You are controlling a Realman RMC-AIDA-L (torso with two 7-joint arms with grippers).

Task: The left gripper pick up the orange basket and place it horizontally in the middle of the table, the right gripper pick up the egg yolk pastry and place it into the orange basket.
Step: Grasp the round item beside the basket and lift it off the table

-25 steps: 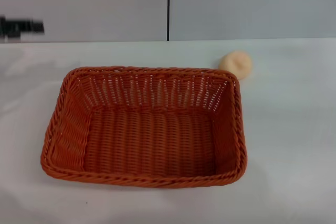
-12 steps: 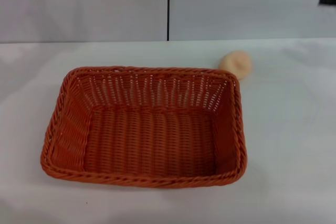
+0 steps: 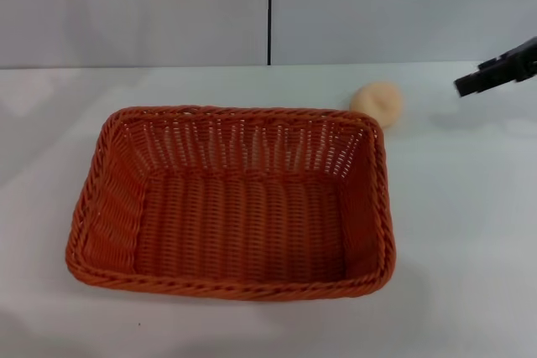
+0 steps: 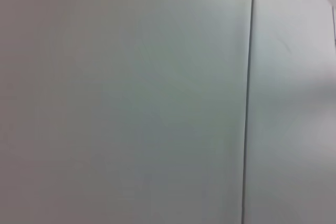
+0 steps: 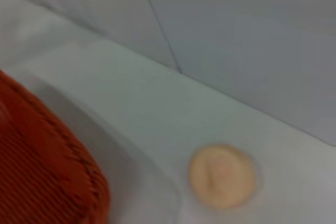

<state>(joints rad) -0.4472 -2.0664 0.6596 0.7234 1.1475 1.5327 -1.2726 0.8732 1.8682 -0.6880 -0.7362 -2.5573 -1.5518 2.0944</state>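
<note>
Head view: orange basket (image 3: 231, 203) lying lengthwise mid-table (image 3: 461, 232), empty, awaiting pastry. Egg yolk pastry (image 3: 377, 103) sitting just beyond its far right corner. Right gripper (image 3: 495, 73) hovering well right of it, holding nothing; finger spread unclear.

Left wrist: facing blank wall only.

Right wrist: framing pastry (image 5: 222, 176) beside basket (image 5: 42, 166), likely lining up for grasp.

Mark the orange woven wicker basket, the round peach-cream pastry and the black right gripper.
orange woven wicker basket (image 3: 239, 228), head view, inner floor.
round peach-cream pastry (image 3: 376, 103), head view, centre.
black right gripper (image 3: 478, 80), head view, fingertip end.
</note>
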